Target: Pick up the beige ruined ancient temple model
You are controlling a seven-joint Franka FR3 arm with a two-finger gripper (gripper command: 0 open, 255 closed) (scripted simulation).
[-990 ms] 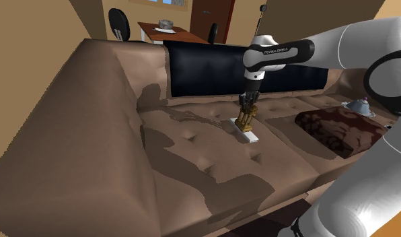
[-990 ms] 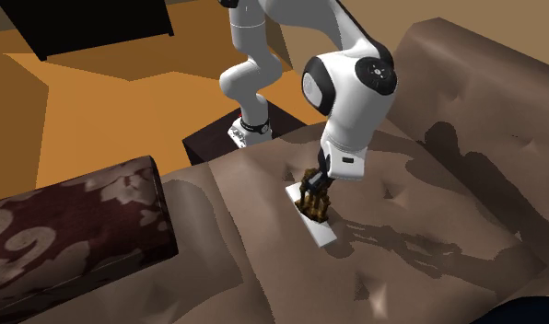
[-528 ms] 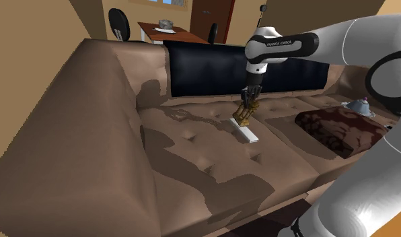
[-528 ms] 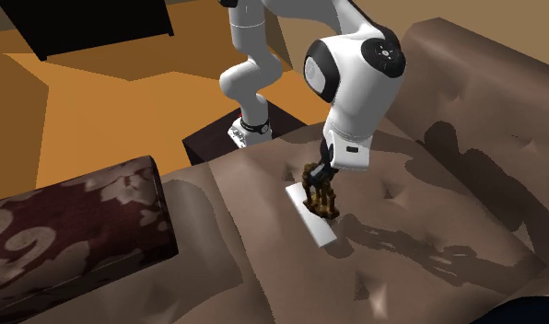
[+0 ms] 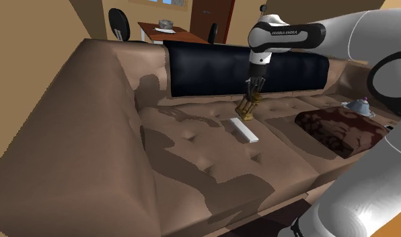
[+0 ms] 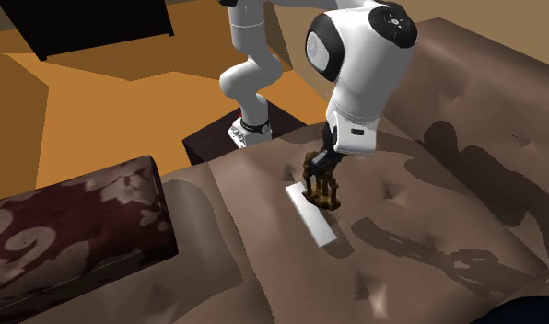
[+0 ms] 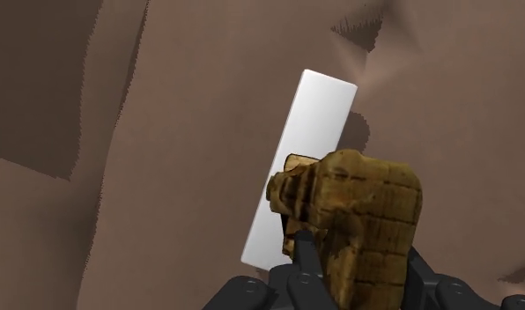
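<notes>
gripper (image 6: 321, 175): clenched on the tan ruined temple model (image 6: 326, 195) | model: hanging just above the white slab (image 6: 311, 219) (near one end) | risk: it seems pinched by its top only, so a swing could tilt it loose onto the slab

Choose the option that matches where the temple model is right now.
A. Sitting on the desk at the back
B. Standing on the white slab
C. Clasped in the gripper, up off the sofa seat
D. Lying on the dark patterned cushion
C: the temple model is clasped in the gripper, clear above the white slab that lies flat on the brown sofa seat.
</notes>
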